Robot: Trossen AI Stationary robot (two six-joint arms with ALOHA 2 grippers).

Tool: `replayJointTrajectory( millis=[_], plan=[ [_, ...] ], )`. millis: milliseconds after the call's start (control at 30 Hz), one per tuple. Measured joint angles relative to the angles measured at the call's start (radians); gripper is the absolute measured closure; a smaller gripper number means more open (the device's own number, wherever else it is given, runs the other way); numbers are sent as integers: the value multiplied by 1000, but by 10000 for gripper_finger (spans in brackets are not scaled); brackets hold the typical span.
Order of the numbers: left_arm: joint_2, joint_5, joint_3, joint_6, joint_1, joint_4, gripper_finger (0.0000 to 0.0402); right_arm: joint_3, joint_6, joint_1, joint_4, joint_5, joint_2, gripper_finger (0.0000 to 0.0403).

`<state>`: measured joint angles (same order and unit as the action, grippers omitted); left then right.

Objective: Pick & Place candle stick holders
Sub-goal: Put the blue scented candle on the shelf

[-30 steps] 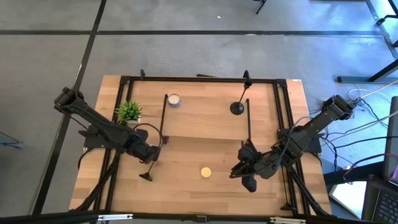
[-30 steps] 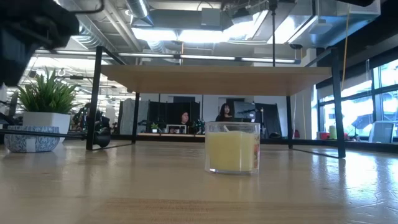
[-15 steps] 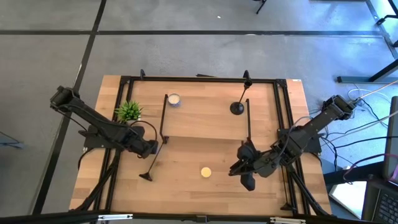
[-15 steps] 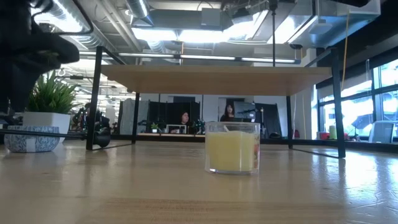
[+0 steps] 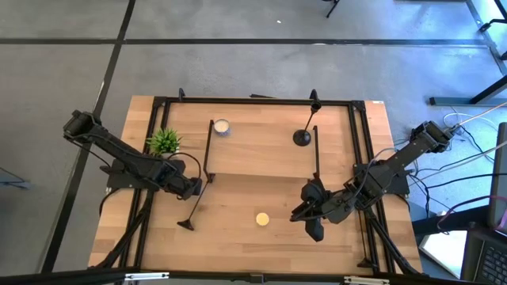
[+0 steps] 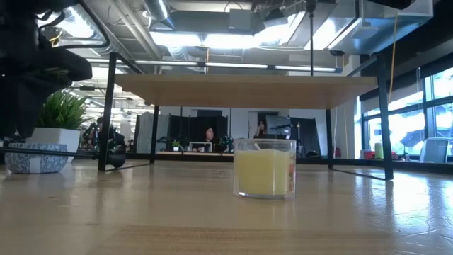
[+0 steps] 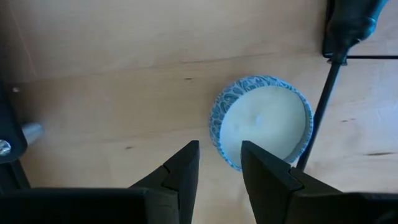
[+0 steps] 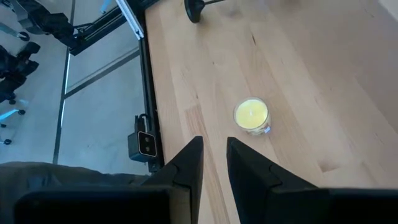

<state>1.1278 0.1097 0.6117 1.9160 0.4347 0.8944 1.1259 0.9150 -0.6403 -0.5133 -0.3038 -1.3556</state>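
One black candlestick lies slanted near the table's left. Its round base (image 5: 184,225) is near the front, and its thin stem (image 5: 196,202) runs up to my left gripper (image 5: 198,190). In the left wrist view its cup (image 7: 347,25) and stem (image 7: 318,106) pass a blue-patterned white candle (image 7: 261,127). My left gripper (image 7: 219,149) is open and empty above that candle. A second candlestick (image 5: 303,138) stands upright at the far right of centre. A third does not show plainly. My right gripper (image 5: 297,215) (image 8: 215,144) is slightly open and empty, right of the yellow candle (image 5: 261,218).
The wooden shelf board (image 6: 248,91) on black legs spans the far middle. A potted plant (image 5: 164,141) stands at the far left and a white candle (image 5: 222,127) at the far middle. Two thin black bars (image 5: 209,150) (image 5: 316,154) run near to far. Black frame rails (image 5: 142,214) line both sides.
My left gripper has gone a little toward the table's far edge and has come lower. More of the lying candlestick's stem shows in front of it now. The candlestick's base has stayed where it was.
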Motion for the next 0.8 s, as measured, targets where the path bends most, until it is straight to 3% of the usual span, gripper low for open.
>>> replayJointTrajectory(
  millis=[467, 800],
  plan=[
    [0, 3, 0, -3, 0, 6, 339, 0, -11, 6, 2, -2, 0, 330],
    [0, 4, 0, -11, 0, 0, 324, 0, -11, 6, 2, -2, 0, 330]
  ],
)
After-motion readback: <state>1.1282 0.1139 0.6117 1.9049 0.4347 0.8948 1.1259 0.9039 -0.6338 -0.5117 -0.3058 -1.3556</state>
